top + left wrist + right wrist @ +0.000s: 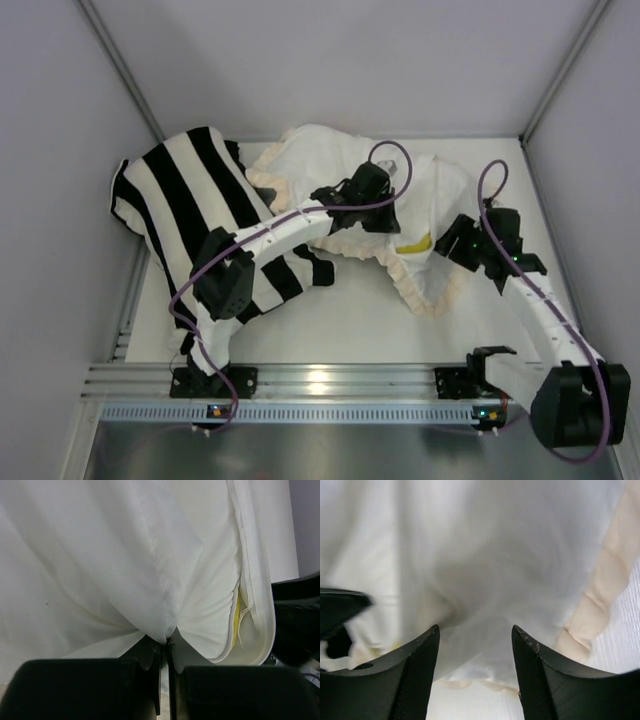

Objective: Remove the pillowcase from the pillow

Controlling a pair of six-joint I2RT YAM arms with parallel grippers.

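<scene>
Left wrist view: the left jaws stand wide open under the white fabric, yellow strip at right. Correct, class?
No. The left wrist view shows the left gripper with jaws shut, pinching the white fabric; the yellow strip is at right.

Most of the pillow (414,243) lies hidden inside the pillowcase (310,160), only a yellow sliver showing at its opening. The left arm (285,232) covers part of the striped cushion (180,190). In the right wrist view the fabric is blurred, and a dark shape (340,615) at the left edge is cut off, too unclear to name. The left wrist view crops the fabric at top and left.
</scene>
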